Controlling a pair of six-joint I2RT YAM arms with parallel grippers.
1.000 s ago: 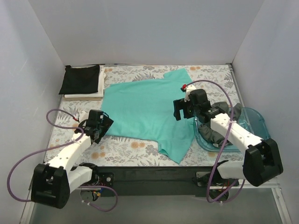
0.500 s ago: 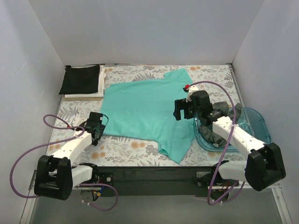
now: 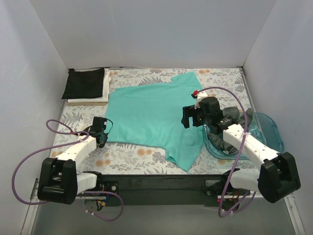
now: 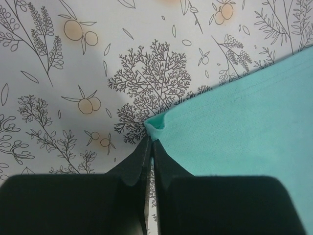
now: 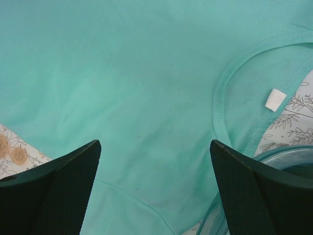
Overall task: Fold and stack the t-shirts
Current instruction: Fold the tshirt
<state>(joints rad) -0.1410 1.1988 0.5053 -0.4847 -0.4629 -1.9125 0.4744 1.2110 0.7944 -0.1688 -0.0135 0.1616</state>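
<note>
A teal t-shirt [image 3: 151, 115] lies spread flat on the floral tablecloth, and it also fills most of the right wrist view [image 5: 122, 73]. My left gripper [image 3: 103, 134] is down at its near-left corner. In the left wrist view the gripper [image 4: 152, 142] is shut, with the bunched corner of the teal t-shirt [image 4: 244, 122] pinched at its tips. My right gripper [image 3: 187, 117] hovers open over the shirt's right part, near the collar [image 5: 220, 98], its fingers [image 5: 155, 161] wide apart and holding nothing. A folded black t-shirt [image 3: 85, 83] sits on a folded white one [image 3: 88, 100] at the back left.
A translucent blue tray [image 3: 269, 127] at the right holds a crumpled dark grey t-shirt [image 3: 230, 132]; its rim [image 5: 274, 156] shows beside the teal shirt's collar. White walls close in the table on three sides. Purple cables loop off both arms.
My left gripper slid down and left to the shirt's corner and shut on it. The right arm shifted only slightly and stayed open.
</note>
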